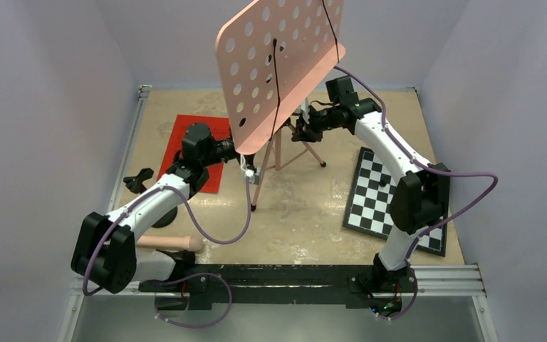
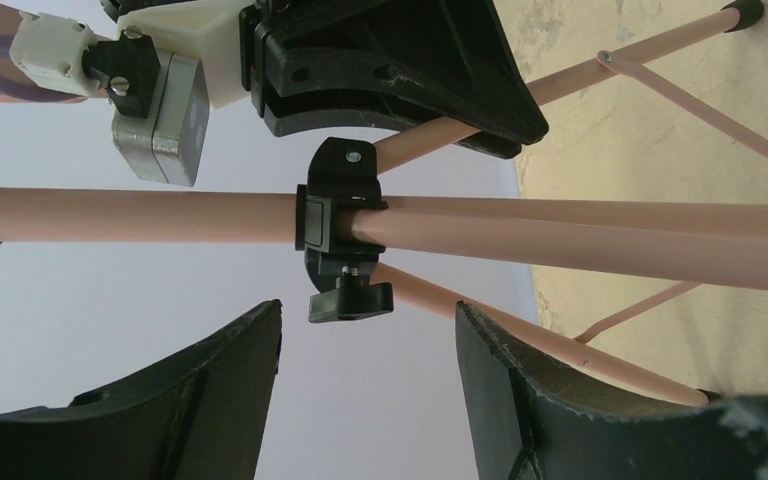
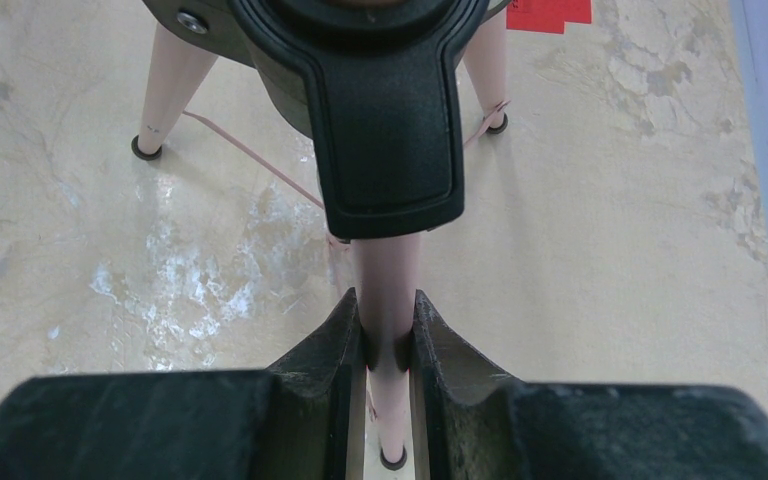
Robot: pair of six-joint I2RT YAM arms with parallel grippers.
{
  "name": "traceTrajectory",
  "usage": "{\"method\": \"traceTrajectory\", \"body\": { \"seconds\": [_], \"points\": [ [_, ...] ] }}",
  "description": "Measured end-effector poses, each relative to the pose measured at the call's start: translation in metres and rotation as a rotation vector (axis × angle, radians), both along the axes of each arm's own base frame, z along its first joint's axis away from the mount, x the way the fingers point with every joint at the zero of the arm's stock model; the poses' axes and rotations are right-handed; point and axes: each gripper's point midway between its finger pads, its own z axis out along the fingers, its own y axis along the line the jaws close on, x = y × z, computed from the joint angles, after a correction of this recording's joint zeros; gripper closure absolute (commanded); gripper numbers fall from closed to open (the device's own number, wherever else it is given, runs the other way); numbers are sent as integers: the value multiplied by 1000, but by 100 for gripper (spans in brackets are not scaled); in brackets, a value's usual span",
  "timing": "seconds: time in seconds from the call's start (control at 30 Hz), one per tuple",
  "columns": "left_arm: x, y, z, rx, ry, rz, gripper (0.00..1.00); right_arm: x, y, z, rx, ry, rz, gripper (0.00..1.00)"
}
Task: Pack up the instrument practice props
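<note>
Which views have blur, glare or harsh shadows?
Top external: even, diffuse light, only faint shadows, sharp; the music stand desk looms near the lens, its top cropped. Left wrist: clamp crisp, left fingers dark and soft, wall behind washed pale. Right wrist: right fingers, closed on the stand tube, slightly soft; pale patches, maybe glare, on the table.

Light soft and even, source not in view; no hard shadows. Top view: sharp, medium-bright, walls a bit grey toward the corners. Pink music stand [image 1: 278, 71] desk evenly lit, no glare. Counter [image 1: 299, 214] shows pale shiny patches in right wrist view, glare or wear, can't tell. Left wrist view: wall bg bright, nearly washed out; clamp [image 2: 335, 235] sharp, left jaws at bottom edge soft. Right wrist view: right jaws v. close to lens, blurred; counter behind crisp.
</note>
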Motion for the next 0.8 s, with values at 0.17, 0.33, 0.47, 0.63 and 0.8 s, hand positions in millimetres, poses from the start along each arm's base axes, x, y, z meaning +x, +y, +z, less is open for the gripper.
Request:
{"method": "traceTrajectory", "body": {
  "seconds": [0.17,0.33,0.47,0.63,0.8],
  "points": [
    [4,-5,-2,11,16,-7,34,0,0,0,0,1,-1,100],
    [13,-6,-11,33,62,16,37,0,0,0,0,2,-1,100],
    [18,-5,-18,53,106,39,40,0,0,0,1,2,-1,100],
    [21,-4,-15,58,176,56,52,0,0,0,0,2,-1,100],
    [15,-4,-15,35,306,59,54,0,0,0,1,3,-2,100]
  ]
}}
